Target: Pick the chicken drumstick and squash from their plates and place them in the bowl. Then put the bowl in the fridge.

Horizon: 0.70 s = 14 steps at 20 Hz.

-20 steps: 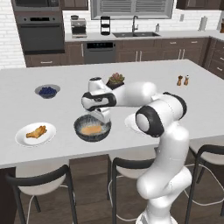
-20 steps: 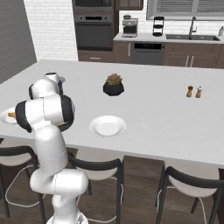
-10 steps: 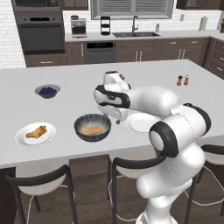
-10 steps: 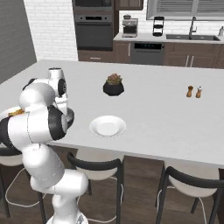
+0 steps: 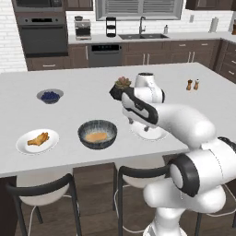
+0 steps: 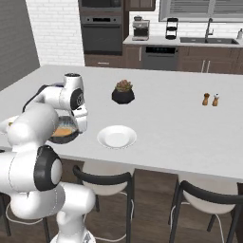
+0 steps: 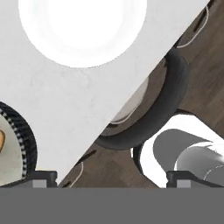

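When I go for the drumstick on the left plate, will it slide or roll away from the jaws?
The drumstick looks lumpy and flattish, so it probably won't roll. It lies loose on a smooth, shallow plate, so a sideways nudge may well slide it. Its uneven shape may make an off-centre grip twist.

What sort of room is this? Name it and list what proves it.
A home kitchen, rendered. A built-in oven sits in the back wall, a sink with faucet stands on the rear counter, and a white island counter with stools carries plates and bowls.
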Motion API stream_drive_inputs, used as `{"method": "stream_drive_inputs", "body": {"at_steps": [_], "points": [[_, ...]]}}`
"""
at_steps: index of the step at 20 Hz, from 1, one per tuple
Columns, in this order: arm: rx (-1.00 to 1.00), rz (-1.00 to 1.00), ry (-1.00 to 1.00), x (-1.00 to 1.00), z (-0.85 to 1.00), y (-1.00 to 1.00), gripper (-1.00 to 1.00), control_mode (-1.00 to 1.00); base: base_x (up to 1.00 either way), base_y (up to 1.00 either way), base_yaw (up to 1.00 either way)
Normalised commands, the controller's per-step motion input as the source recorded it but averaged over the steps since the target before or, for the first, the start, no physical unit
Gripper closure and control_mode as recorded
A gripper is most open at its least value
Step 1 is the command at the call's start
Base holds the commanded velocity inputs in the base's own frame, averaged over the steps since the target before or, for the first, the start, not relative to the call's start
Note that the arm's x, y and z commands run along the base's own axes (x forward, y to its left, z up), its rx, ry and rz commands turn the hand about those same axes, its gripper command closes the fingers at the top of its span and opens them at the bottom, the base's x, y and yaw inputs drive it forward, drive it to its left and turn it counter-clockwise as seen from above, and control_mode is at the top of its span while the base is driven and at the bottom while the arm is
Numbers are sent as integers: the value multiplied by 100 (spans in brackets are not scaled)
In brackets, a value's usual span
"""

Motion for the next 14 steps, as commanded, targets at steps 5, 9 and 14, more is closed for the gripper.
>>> {"method": "stream_drive_inputs", "body": {"at_steps": [5,9,14], "points": [[0,54,3,0,14,-46,-100,-100,0,0,0],[0,67,-1,-1,3,-46,-100,-100,0,0,0],[0,46,-18,-34,4,-38,-100,-100,0,0,0]]}}
